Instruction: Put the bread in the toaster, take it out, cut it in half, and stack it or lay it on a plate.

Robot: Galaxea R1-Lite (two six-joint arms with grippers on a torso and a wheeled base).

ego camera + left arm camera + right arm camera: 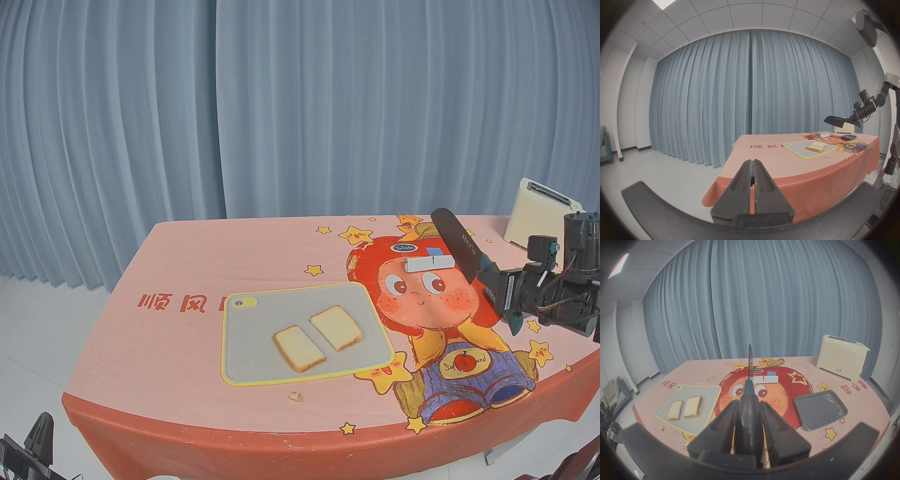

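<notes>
Two bread halves [299, 348] lie side by side on the cutting board [250, 337], mid-table, as the right gripper [498, 289] clamps a black knife [459, 245] above the right side of the table [187, 262], near the toaster [539, 215]; the left gripper [752, 175] sits closed, empty.

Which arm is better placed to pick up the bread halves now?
Probably left: the left hand is empty, though off the table; the right hand grips the knife and must set it down first.
</notes>
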